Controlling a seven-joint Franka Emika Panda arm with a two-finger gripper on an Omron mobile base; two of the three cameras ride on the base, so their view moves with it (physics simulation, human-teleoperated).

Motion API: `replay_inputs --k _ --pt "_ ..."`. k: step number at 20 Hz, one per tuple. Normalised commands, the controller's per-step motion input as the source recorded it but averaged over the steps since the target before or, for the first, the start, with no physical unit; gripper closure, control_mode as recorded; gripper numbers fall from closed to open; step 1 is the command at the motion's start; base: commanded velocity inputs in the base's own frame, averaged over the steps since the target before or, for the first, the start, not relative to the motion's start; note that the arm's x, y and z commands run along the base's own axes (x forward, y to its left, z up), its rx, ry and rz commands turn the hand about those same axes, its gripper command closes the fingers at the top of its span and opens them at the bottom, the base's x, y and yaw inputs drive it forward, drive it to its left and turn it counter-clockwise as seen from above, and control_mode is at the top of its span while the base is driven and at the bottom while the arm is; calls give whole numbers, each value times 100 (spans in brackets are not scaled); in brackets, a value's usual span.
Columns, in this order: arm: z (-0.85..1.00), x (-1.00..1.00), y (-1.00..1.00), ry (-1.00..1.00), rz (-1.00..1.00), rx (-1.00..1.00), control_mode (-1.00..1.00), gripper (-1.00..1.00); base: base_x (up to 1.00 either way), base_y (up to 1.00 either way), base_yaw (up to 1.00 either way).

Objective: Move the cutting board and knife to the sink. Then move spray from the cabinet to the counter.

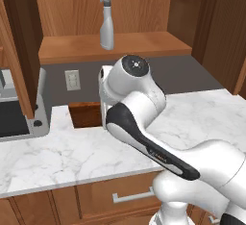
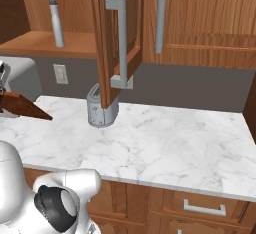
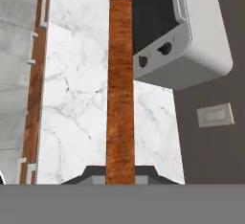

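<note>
The reddish-brown cutting board stands edge-on between my fingertips in the hand view, held above the white marble counter. My gripper is shut on its near edge. In the left base view a corner of the board shows behind my arm, and it juts in at the left of the right base view. The pale spray stands upright on the shelf of the open cabinet, also seen as spray. The knife and the sink are out of view.
A grey oven-like appliance with knobs sits on the counter left of the board. A toaster stands below the open cabinet door with its grey bar handle. A wall outlet is on the backsplash. Drawers run below the counter.
</note>
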Motion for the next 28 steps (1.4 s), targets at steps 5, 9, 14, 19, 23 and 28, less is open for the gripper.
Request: replay_inputs --k 5,9,14,19,23,28 --pt "16 2 -48 31 0 0 -100 100 0 0 0" --pt "0 6 -51 15 0 0 -100 100 0 0 0" --pt "0 8 -47 8 0 -1 -100 100 0 0 0" --pt "0 0 -45 16 -1 -1 -100 100 0 0 0" --pt "0 17 -52 7 0 0 -100 100 0 0 0" --pt "0 23 -49 5 0 0 -100 100 0 0 0"
